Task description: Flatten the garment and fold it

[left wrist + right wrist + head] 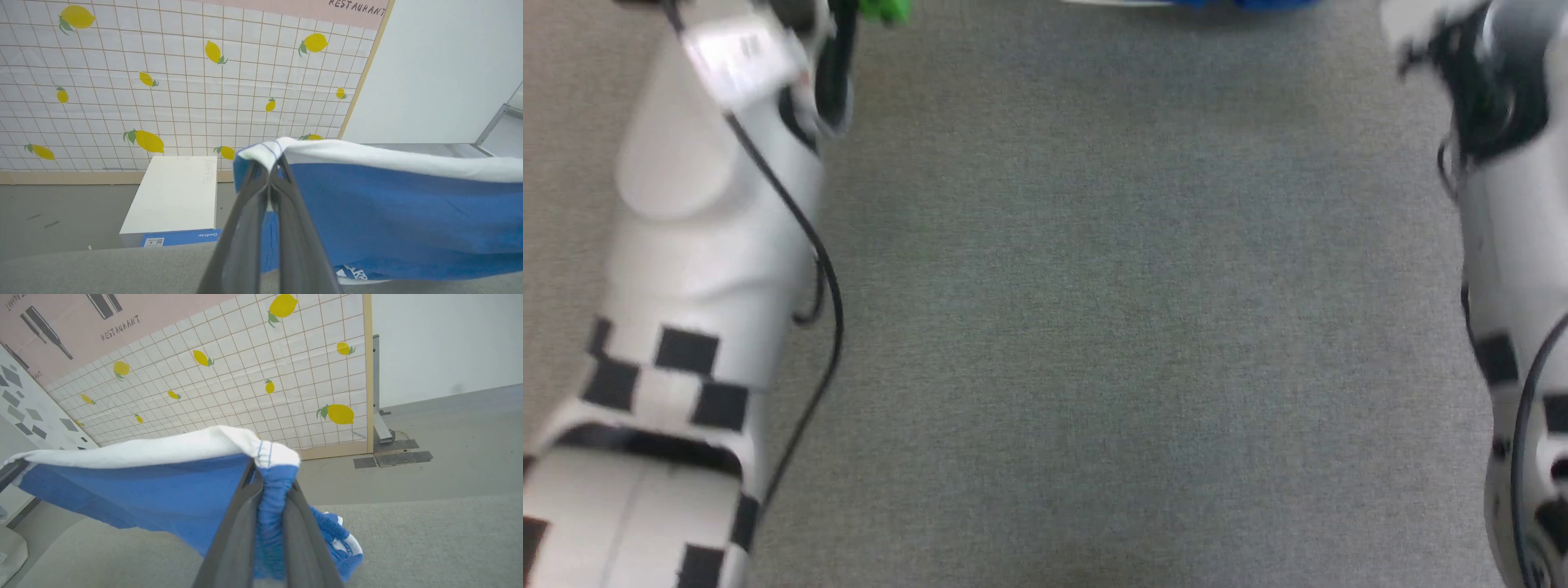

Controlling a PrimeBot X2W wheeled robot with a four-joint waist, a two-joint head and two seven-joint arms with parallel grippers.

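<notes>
We hold the garment (388, 216) up above the far side of the grey surface (1127, 327), stretched like a banner between our two arms. Our left end effector (270, 175) is clenched on one white-edged corner, and our right end effector (271, 477) is clamped on bunched blue cloth at the other corner. The lower edge hangs down and seems to touch the surface, with some loose cloth crumpled there. We judge the flattening only under way: the garment is not yet laid flat, and no fold is made.
</notes>
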